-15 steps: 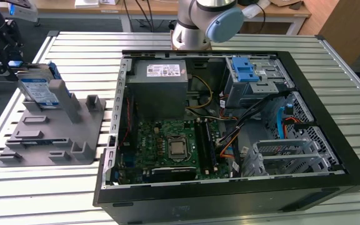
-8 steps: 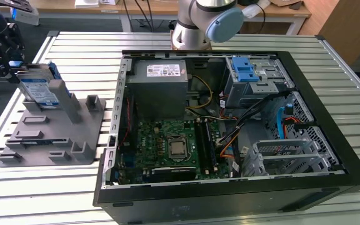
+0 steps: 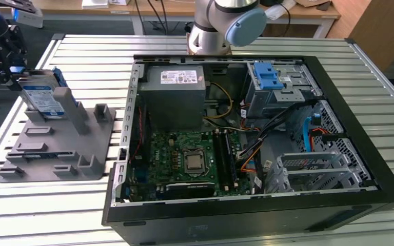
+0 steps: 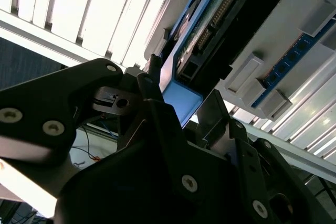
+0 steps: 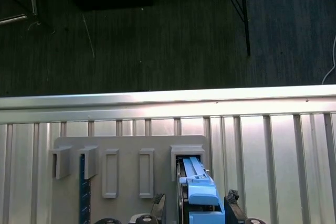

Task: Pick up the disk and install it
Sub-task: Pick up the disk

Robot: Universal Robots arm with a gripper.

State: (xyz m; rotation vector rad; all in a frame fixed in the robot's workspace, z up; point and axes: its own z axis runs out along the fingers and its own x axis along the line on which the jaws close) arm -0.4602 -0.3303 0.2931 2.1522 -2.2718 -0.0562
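The disk [image 3: 43, 98] stands on edge in a slot of the grey holder [image 3: 53, 148] at the exterior view's left, silver with a white-and-blue label and a blue carrier. My gripper [image 3: 12, 72] is at the disk's upper end. In the first wrist view the gripper [image 5: 195, 200] is open and straddles the blue carrier [image 5: 198, 190], with one fingertip [image 5: 160, 200] on each side and small gaps to the carrier. In the second wrist view the carrier's blue corner [image 4: 181, 103] lies between the dark fingers [image 4: 152, 87].
An open computer case [image 3: 361, 154] lies on the slatted metal table [image 3: 80, 51]. Inside are a grey power-supply box [image 3: 173, 92], a motherboard [image 3: 190, 159], a drive cage with a blue latch [image 3: 269, 77] and a metal bay [image 3: 313, 169]. The table edge [image 5: 168, 100] runs just beyond the holder.
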